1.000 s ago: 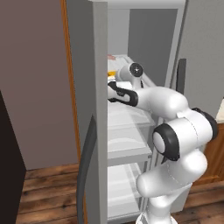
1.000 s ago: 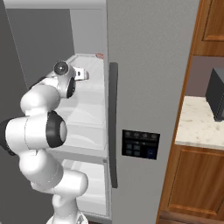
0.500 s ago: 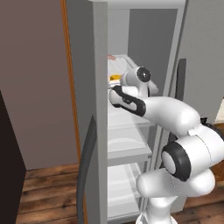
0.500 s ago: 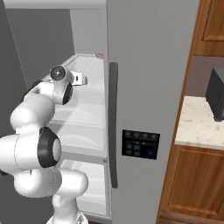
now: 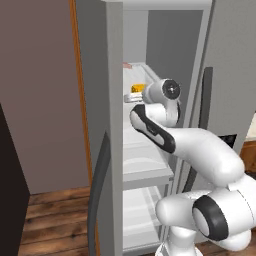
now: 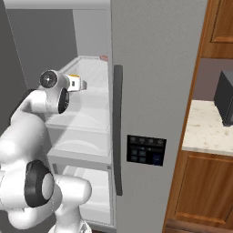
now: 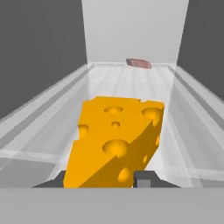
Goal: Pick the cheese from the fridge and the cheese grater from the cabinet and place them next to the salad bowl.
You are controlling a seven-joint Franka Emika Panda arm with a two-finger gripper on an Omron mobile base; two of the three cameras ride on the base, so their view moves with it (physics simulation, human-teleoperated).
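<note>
Where the white arm reaches into the tall grey-silver fridge [image 5: 112, 150], the views give the following.

Gripper: the two dark finger tips [image 7: 146, 178] sit at 6 o'clock in the hand view, one on each side of the wedge's lower end, pinching it; the left tip is mostly hidden behind the wedge. From the base cameras the gripper [image 5: 135, 96] is largely hidden by the wrist.

Cheese: orange-yellow wedge with round holes [image 7: 116, 140], between the tips, above the white inner shelf [image 7: 183, 127]; whether its underside touches the shelf cannot be told. In the left base view a small orange patch [image 5: 137, 88] shows at 10 o'clock of the wrist; in the right base view a sliver [image 6: 83, 84] at 3 o'clock.

Far object: small flat pinkish-brown piece [image 7: 139, 63] at 12 o'clock on the shelf, too small to identify.

Door handle: long dark bar [image 6: 118, 132] on the closed door.
</note>
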